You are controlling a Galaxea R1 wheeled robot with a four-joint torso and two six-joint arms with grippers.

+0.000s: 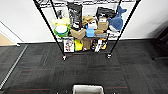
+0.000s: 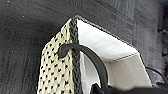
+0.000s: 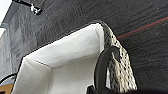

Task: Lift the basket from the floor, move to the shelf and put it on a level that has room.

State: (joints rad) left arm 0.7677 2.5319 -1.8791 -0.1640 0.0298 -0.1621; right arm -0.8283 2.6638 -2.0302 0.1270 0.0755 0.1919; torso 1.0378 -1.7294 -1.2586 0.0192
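The basket [image 1: 88, 89] shows at the bottom middle of the head view, off-white lining up, over the dark grey carpet floor [image 1: 37, 65]. Straight ahead against the white wall stands the shelf [image 1: 86, 30], a black wire rack on small castors, its lower tiers packed with goods. A wire grid level [image 1: 82, 2] crosses the top edge of that view, and what lies on it is cut off. In the left wrist view my left gripper [image 2: 100, 90] is shut on the basket's [image 2: 60, 72] dark arched handle. My right gripper [image 3: 93, 90] is shut on the basket's [image 3: 75, 50] opposite handle.
A blue plush shark [image 1: 117, 21], boxes, a green bowl [image 1: 61, 30] and dark bags crowd the rack's tiers. Tan wood flooring [image 1: 5, 40] and a floor strip lie at the left. Dark furniture [image 1: 162, 42] stands at the right edge. Open carpet separates the basket from the rack.
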